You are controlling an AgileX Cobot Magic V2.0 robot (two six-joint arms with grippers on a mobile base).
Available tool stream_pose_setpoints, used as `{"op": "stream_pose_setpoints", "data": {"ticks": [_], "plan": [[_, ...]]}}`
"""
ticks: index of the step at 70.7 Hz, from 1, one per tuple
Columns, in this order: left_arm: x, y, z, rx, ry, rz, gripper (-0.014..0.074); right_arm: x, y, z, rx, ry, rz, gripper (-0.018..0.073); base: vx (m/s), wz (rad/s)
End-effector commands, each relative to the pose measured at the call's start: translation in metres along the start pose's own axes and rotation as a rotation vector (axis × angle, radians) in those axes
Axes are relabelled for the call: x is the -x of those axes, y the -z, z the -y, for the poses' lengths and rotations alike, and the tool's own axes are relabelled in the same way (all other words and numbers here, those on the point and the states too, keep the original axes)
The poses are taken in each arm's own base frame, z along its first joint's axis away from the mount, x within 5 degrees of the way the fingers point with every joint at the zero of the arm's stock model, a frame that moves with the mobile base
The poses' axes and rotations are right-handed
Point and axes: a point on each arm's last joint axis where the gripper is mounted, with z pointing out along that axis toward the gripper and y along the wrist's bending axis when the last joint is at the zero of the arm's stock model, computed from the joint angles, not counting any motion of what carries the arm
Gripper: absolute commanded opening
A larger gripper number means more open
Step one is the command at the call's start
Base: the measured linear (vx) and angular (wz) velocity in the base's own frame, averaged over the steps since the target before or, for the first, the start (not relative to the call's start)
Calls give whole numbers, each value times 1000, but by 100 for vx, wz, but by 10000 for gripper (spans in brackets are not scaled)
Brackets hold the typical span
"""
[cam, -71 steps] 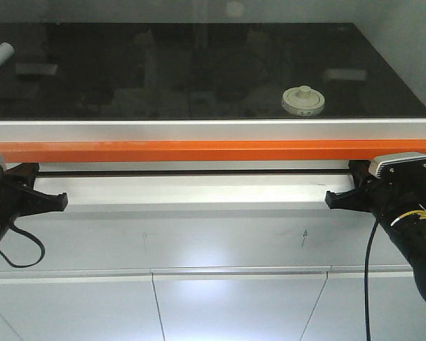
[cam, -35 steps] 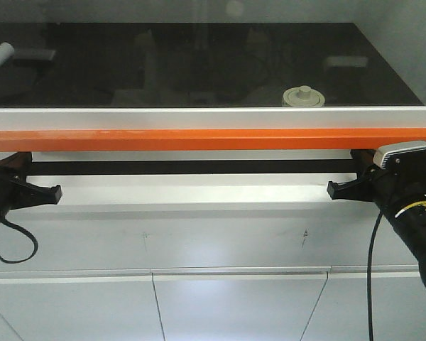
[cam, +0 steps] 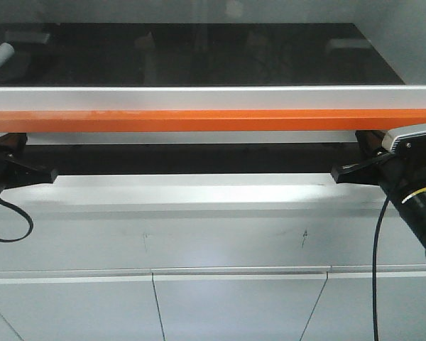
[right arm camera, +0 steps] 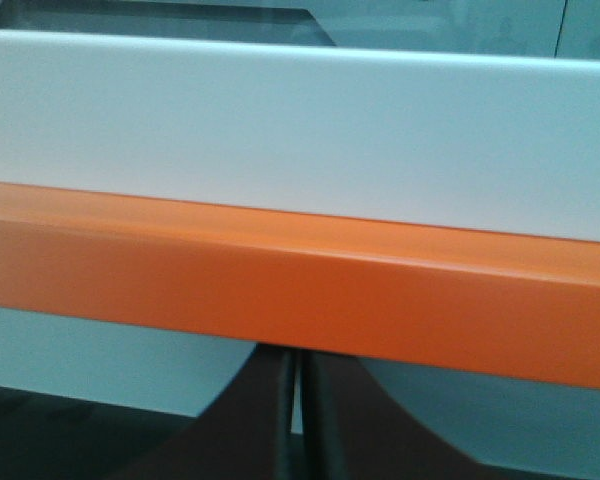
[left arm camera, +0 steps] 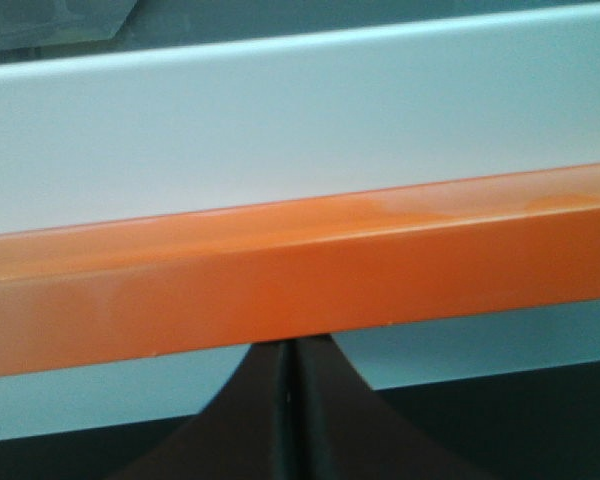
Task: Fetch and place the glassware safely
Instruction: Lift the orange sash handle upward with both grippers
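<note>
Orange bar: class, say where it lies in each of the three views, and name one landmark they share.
Front: orange bar spans the full width, above the middle.
Left wrist: bar spans the full width, mid-picture, rising rightward.
Right wrist: bar spans the full width, mid-picture, dropping rightward.
Shared landmark: the pale strip directly above it.

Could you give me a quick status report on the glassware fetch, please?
Left gripper and right gripper: jaws shut, tips under the orange bar. Glass jar not in sight. Bar and silver frame span the front.
</note>
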Motion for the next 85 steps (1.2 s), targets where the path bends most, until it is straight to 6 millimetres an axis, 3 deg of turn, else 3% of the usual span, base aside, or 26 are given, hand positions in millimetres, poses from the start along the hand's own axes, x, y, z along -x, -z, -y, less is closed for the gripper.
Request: {"op": "stream_pose_setpoints", "data": {"ticks": [1,33,58,85], "plan": [[65,6,-4,23,6,373,-7,52,-9,4,-5,21,259,-1,0,0],[90,24,-6,33,7,459,-7,100,-5,7,-18,48,356,-1,0,0],[109,42,-7,38,5,511,-7,128,11,6,-26,65,424,-1,0,0],[112,46,-8,38,5,500,-7,135,17,6,-31,69,409,-1,0,0]]}}
